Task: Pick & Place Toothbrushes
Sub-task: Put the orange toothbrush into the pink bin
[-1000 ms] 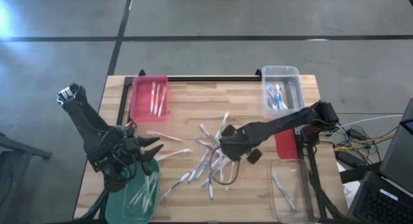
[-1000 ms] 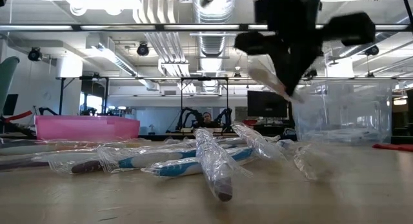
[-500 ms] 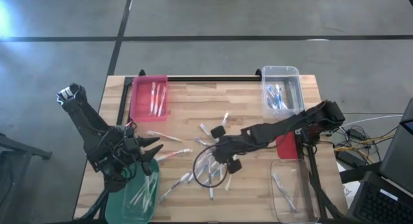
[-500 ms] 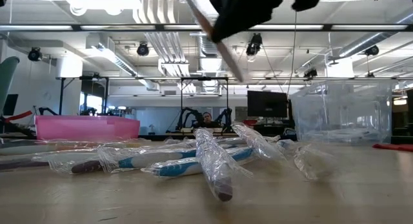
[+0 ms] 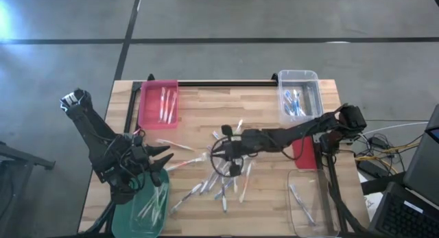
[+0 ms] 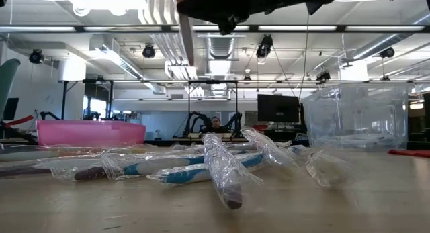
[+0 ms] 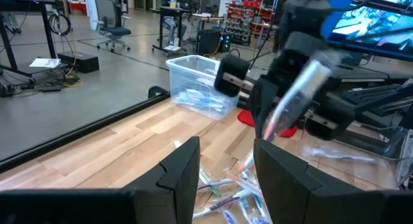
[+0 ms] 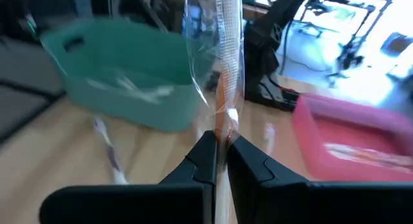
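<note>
Table (image 5: 206, 108) centre; right fingers (image 8: 219, 146) clamp wrapped toothbrush (image 8: 222, 69) above pile; left fingers (image 7: 193, 166) apart, empty, over green bin (image 5: 144, 207).

My 2 arms matte black, jointed links, left arm (image 5: 103, 145) with a white-marked end cap and loose dark cabling, right arm (image 5: 295, 134) slim, its 2 fingers (image 8: 205, 161) black, angular, smooth plastic
</note>
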Controlling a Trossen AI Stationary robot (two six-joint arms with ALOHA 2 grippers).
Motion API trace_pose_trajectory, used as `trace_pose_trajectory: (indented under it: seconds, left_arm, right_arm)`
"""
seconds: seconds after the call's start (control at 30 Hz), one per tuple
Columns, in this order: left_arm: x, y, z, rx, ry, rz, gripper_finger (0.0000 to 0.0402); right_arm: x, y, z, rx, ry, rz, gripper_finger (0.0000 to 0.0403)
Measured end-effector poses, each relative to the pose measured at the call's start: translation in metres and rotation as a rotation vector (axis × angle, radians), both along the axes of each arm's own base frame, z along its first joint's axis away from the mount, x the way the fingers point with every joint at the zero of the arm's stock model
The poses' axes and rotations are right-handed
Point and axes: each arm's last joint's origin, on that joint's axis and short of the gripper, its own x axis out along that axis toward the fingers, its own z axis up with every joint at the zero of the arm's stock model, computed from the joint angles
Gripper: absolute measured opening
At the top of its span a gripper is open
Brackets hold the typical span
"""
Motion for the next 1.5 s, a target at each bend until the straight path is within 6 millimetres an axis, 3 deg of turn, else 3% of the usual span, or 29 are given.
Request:
trace_pose_trajectory:
  seconds: [0.3, 0.57, 0.87, 1.17, 1.5]
  left_arm:
    - [0.0, 0.0, 0.0, 0.0, 0.0, -0.001, 0.0152]
    - [0.0, 0.0, 0.0, 0.0, 0.0, -0.001, 0.0152]
    - [0.0, 0.0, 0.0, 0.002, -0.002, 0.002, 0.0152]
    - [0.001, 0.002, 0.001, 0.024, -0.029, 0.041, 0.0152]
    - [0.034, 0.032, -0.006, 0.126, 0.118, 0.203, 0.0152]
  right_arm:
    - [0.007, -0.022, 0.017, 0.382, -0.088, 0.198, 0.0013]
    - [0.004, -0.021, 0.02, 0.368, -0.15, 0.259, 0.0013]
    - [0.0, -0.039, 0.008, 0.345, -0.175, 0.167, 0.0013]
    - [-0.004, -0.04, 0.016, 0.312, -0.213, 0.176, 0.0013]
    - [-0.005, -0.035, 0.021, 0.314, -0.231, 0.192, 0.0013]
